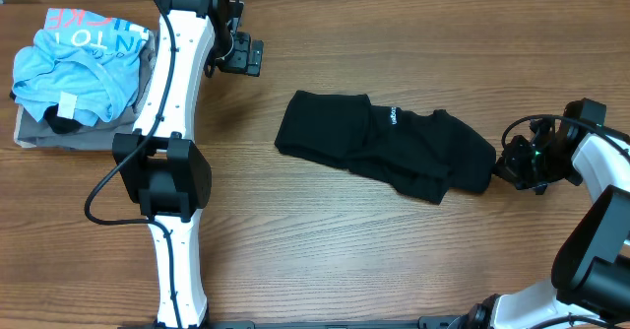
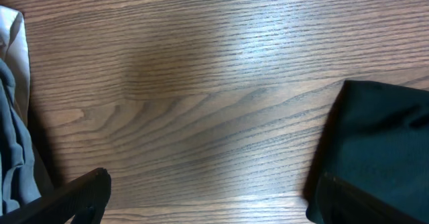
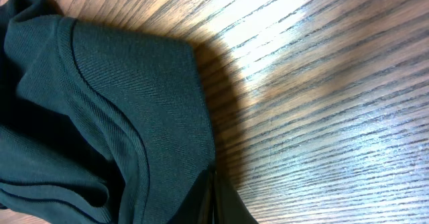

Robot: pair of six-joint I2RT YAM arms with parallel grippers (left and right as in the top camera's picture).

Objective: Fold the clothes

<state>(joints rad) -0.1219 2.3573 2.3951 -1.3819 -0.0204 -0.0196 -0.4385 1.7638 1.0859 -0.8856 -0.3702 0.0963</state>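
The clothes (image 1: pixel 384 144) are one black garment lying bunched across the middle of the table, with a small white label (image 1: pixel 391 115) on top. At the garment's right end my right gripper (image 1: pixel 504 168) is shut on the edge of the cloth. In the right wrist view the clothes (image 3: pixel 100 117) fill the left side, and the right gripper (image 3: pixel 213 197) pinches their hem corner with its jaws pressed together. My left gripper (image 1: pixel 243 55) hangs open over bare wood at the back left, well apart from the garment. From the left wrist, that left gripper (image 2: pixel 214 210) shows wide-spread fingers and a corner of the clothes (image 2: pixel 382 130) at the right.
A light blue printed T-shirt (image 1: pixel 79 63) lies crumpled on a folded grey-tan garment (image 1: pixel 44 132) at the far left. Its edge shows in the left wrist view as grey-blue cloth (image 2: pixel 10 150). The left arm's white links (image 1: pixel 172 122) run down the left side of the table.
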